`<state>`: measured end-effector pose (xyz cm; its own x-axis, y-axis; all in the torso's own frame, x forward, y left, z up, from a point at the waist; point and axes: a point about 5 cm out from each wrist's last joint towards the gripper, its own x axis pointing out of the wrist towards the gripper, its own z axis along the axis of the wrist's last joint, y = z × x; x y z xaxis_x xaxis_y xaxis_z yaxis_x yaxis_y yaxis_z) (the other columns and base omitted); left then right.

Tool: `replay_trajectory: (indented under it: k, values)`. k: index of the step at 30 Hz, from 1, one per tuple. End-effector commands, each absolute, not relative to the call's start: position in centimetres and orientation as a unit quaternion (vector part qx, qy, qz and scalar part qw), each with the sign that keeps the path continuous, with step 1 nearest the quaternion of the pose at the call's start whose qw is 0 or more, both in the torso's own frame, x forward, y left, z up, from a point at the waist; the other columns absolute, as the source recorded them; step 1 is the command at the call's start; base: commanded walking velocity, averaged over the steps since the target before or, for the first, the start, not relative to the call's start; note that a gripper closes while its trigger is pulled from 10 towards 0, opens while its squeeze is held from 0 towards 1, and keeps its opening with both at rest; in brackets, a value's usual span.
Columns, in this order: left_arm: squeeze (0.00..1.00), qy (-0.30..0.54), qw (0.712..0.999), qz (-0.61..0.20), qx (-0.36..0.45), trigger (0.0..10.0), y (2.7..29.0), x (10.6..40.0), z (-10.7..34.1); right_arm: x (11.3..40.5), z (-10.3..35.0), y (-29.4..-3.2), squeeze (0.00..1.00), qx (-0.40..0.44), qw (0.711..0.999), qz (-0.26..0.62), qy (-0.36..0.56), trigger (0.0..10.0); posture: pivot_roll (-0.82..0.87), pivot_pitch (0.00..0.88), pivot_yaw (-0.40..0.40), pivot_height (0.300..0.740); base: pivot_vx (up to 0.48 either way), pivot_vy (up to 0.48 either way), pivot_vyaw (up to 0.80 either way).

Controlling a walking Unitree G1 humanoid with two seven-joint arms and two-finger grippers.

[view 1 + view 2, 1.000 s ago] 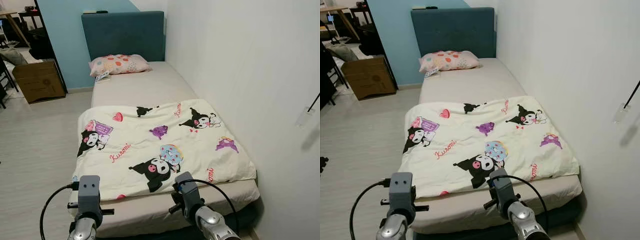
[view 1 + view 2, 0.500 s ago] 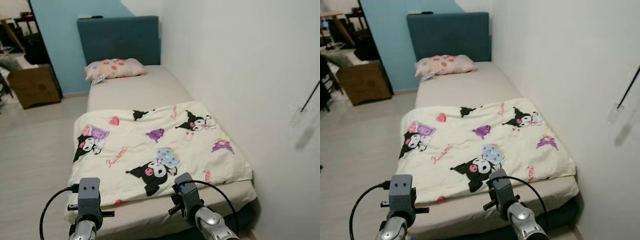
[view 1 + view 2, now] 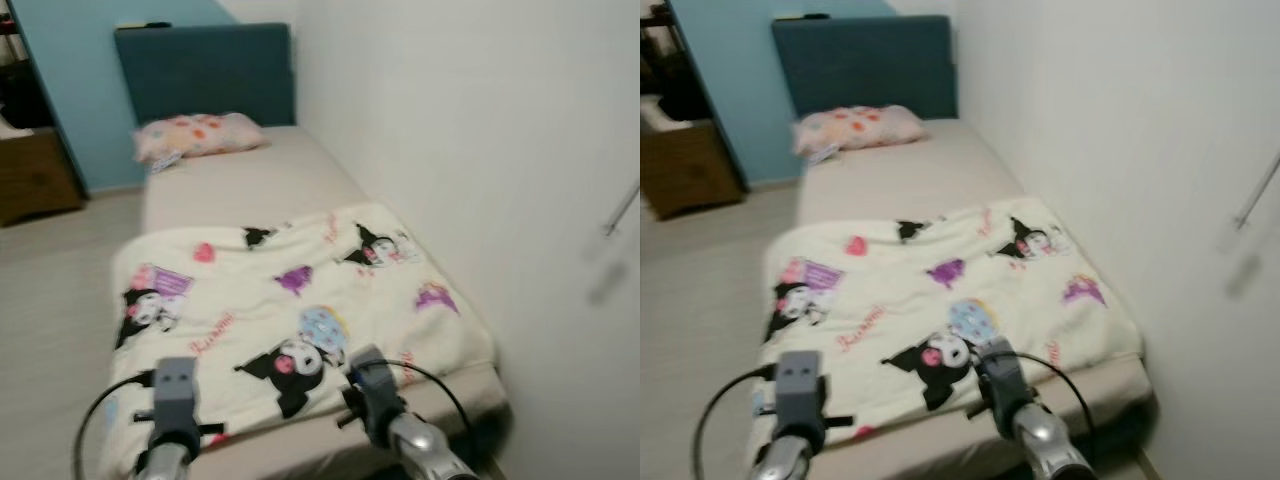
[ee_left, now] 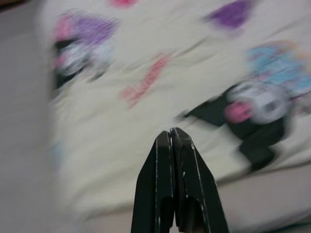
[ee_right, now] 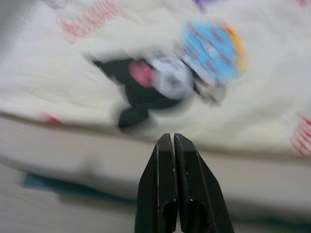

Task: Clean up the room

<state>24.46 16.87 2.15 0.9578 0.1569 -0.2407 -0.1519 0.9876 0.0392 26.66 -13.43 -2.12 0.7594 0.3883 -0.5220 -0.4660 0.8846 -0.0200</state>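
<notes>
Cream fabric printed with cartoon figures, the blanket (image 3: 290, 320), is seen in the left eye view spread over the foot half of the bed (image 3: 240, 180), which lies along the white wall (image 3: 470, 150); a spotted pillow (image 3: 195, 135) rests at the teal headboard (image 3: 205, 70). Both arms are held low at the bed's foot. The frame is blurred. Right eye view: the same scene is shown, with a cardboard box (image 3: 685, 165) on the floor well apart from the bed. Left wrist view: the left gripper (image 4: 171, 133) is shown with its fingers pressed together and empty, above the blanket near its floor-side edge. Right wrist view: the right gripper (image 5: 170, 138) is likewise pressed together and empty, over the blanket's foot hem and the bare mattress (image 5: 146, 155). The step in hand is judged to be the approach; before any grasp, motion should be settled, fingers parted, and each brought down onto the hem near a corner
</notes>
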Motion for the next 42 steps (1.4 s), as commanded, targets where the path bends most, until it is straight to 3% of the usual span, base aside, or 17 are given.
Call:
replay_trajectory:
  k: [1, 29, 42]
  values:
    - [0.0, 0.128, 0.987, 0.093, 0.018, 10.0, 17.88, 23.69, 1.81, 27.33, -1.5, -12.19, 0.0, -0.072, 0.935, 0.242, 0.248, 10.0, -0.08, 0.0, 0.001, 0.74, 0.0, 0.0, 0.0]
    - [0.0, 0.139, 0.986, 0.096, 0.015, 10.0, 17.88, 23.25, 1.45, 27.05, -1.64, -11.88, 0.0, -0.079, 0.931, 0.257, 0.247, 10.0, -0.07, 0.0, -0.001, 0.74, 0.0, 0.0, 0.0]
    - [0.0, 0.147, 0.985, 0.091, 0.013, 10.0, 17.4, 22.85, 1.23, 27.04, -1.56, -11.4, 0.0, -0.073, 0.93, 0.264, 0.243, 10.0, -0.06, 0.0, -0.001, 0.74, 0.0, 0.0, 0.8]
